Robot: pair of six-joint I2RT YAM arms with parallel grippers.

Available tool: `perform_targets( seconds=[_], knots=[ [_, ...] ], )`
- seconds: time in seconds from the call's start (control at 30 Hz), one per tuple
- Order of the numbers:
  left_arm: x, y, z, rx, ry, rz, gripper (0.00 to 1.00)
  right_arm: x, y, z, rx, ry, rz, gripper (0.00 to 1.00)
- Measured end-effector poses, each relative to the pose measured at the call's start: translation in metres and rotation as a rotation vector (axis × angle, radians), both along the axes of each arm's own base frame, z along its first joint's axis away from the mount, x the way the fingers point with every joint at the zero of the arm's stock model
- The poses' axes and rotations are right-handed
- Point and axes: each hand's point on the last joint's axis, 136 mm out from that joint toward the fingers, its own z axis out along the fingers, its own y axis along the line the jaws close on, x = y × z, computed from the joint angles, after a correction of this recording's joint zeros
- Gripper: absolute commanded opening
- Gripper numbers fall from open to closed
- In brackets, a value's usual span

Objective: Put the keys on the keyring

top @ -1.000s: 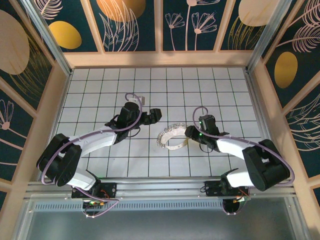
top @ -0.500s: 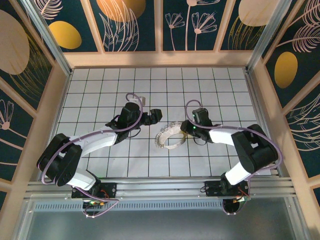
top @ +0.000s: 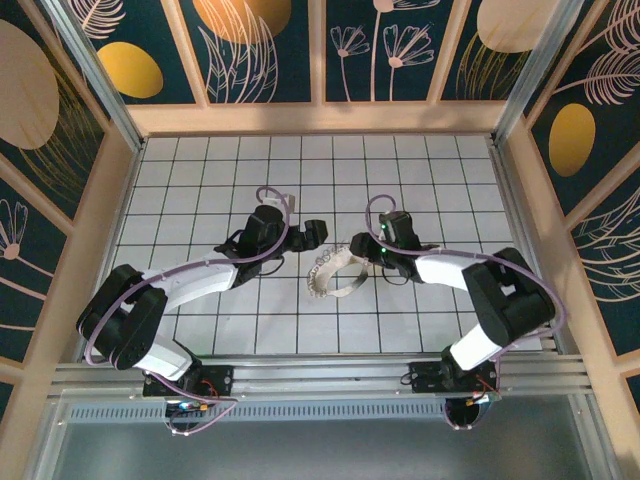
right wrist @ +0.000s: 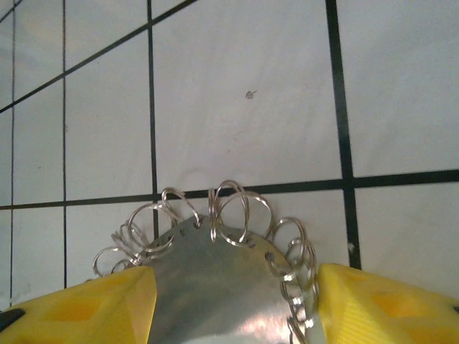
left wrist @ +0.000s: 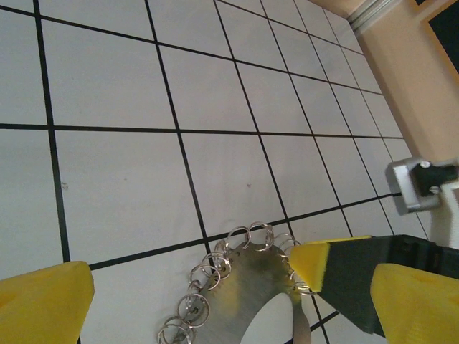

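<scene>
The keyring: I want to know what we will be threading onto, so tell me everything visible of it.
The keyring is a thin, silvery, curved metal strip, shiny and flat. Small holes run along its outer edge, each carrying a little wire split ring, which gives it a beaded outline. It rests on the white tiled table near the middle, over a black grid line. The right end effector straddles one end, with a yellow finger on either side. Whether the fingers pinch it I cannot tell.
</scene>
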Motion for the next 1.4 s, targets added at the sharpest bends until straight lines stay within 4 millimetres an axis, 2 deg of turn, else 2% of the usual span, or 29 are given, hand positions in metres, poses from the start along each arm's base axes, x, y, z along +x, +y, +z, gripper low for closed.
perform_targets(
  seconds=[0.1, 0.13, 0.2, 0.3, 0.43, 0.6, 0.77, 1.4],
  knots=[
    [-0.001, -0.002, 0.002, -0.002, -0.003, -0.005, 0.98, -0.007, -0.006, 0.013, 0.006, -0.034, -0.006, 0.62],
    [-0.001, -0.003, 0.002, -0.002, -0.003, -0.006, 0.99, -0.009, -0.007, 0.015, 0.009, -0.042, -0.006, 0.64],
    [-0.001, -0.003, 0.002, -0.002, -0.002, -0.007, 0.98, -0.017, -0.012, 0.02, 0.01, -0.061, -0.003, 0.75],
    [-0.002, -0.003, 0.002, 0.001, 0.0, -0.01, 0.99, -0.026, -0.018, 0.022, 0.005, -0.073, -0.003, 0.76],
    [-0.001, -0.004, 0.003, 0.002, -0.003, -0.011, 0.99, -0.034, -0.024, 0.021, -0.008, -0.083, 0.001, 0.67],
    [0.001, -0.006, 0.009, 0.0, -0.015, -0.014, 0.99, -0.04, -0.025, 0.015, -0.018, -0.08, 0.025, 0.48],
    [0.002, -0.007, 0.011, 0.002, -0.018, -0.016, 0.99, -0.043, -0.022, 0.006, -0.016, -0.059, 0.047, 0.35],
    [0.003, -0.008, 0.014, 0.002, -0.022, -0.022, 0.98, -0.043, -0.017, -0.019, -0.03, -0.011, 0.076, 0.3]
  ],
)
